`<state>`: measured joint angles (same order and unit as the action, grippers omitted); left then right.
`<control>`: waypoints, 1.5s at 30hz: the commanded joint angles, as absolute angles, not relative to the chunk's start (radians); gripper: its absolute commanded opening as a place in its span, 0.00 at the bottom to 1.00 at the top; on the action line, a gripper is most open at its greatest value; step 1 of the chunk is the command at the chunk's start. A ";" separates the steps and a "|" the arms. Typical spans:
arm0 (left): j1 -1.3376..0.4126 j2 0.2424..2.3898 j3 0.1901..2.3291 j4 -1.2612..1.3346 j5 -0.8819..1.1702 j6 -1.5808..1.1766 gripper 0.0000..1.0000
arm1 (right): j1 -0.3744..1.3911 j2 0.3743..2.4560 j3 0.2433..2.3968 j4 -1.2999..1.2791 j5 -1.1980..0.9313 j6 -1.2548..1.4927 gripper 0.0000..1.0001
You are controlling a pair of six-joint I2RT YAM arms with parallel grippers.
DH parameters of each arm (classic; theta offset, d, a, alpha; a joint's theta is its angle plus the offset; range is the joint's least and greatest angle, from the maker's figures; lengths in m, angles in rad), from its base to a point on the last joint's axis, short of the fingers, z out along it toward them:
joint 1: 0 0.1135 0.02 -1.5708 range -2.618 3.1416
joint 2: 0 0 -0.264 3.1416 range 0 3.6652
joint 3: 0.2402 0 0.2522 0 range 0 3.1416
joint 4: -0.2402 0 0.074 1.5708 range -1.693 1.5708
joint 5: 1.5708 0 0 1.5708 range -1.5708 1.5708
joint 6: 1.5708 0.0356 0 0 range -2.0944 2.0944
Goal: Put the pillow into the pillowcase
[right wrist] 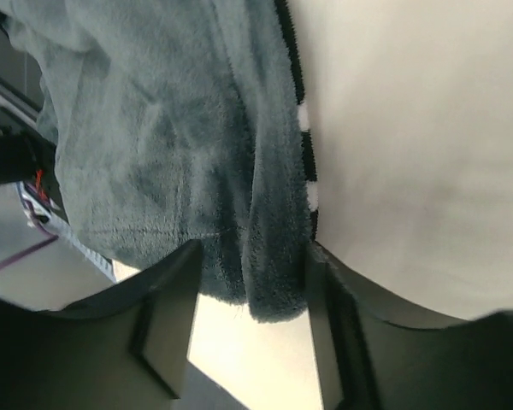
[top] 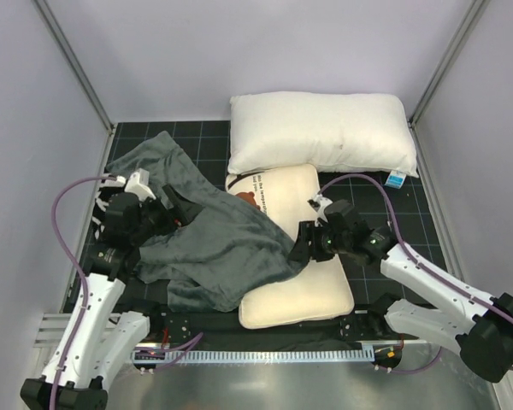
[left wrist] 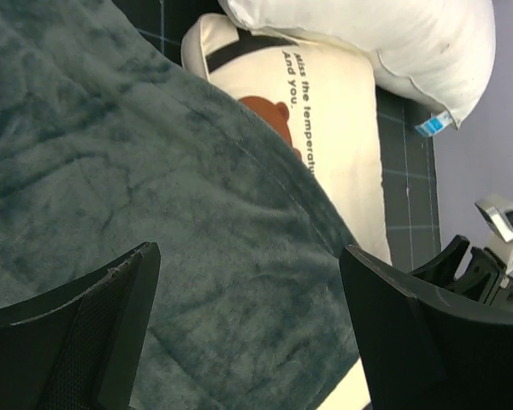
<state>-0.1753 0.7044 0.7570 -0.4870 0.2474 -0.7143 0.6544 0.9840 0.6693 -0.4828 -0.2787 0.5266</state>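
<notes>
Where the black gridded mat (top: 415,218) is covered at the middle, the items lie as follows.

Item 1, cream bear-face pillow (top: 308,286): flat, lengthwise. The bear-and-text end is the far end, touching the plain white pillow (top: 325,132). Its left half is covered; the right side and the near end show.

Item 2, pillowcase (top: 214,248): dark grey plush side up, rumpled. It is spread from the mat's left part across the cream pillow's left half, lying over that pillow rather than around it. The right wrist view shows black-and-white striping along its edge.

Item 3, left gripper (top: 169,205): over the pillowcase's left part. Its fingers (left wrist: 85,342) are spread wide with grey plush beneath them and nothing pinched. Contact with the cloth cannot be told.

Item 4, right gripper (top: 301,248): at the pillowcase's right edge, above the cream pillow. Its fingers (right wrist: 167,325) are closing on a hanging fold of that edge, which fills the gap between them.

Item 5, small blue-and-white tag (top: 396,179): beside the white pillow's right corner.
</notes>
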 commanded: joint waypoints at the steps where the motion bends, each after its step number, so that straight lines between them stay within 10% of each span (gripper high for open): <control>1: -0.218 0.724 0.765 -0.486 0.285 -0.657 0.89 | 0.686 1.023 0.721 -0.434 -0.327 0.548 0.51; 7: -0.362 0.782 0.772 -0.486 0.288 -0.606 0.82 | 0.693 1.097 0.843 -0.400 -0.354 0.525 0.04; 25: -0.862 1.008 0.815 -0.422 -0.031 -0.584 0.75 | 0.534 1.275 1.104 -0.302 -0.302 0.643 0.04; 34: -0.914 1.137 0.830 -0.380 -0.046 -0.581 0.46 | 0.519 1.290 1.127 -0.307 -0.285 0.644 0.04; 40: -0.914 1.192 0.844 -0.357 -0.028 -0.554 0.03 | 0.503 1.279 1.131 -0.310 -0.258 0.652 0.04; 45: -0.870 1.169 0.854 -0.357 -0.086 -0.572 0.00 | 0.488 1.263 1.112 -0.344 -0.173 0.655 0.04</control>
<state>-0.8997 1.1938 0.8101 -0.4072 -0.0513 -0.5739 0.5041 1.3018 1.0847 -0.3603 -0.2520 0.6430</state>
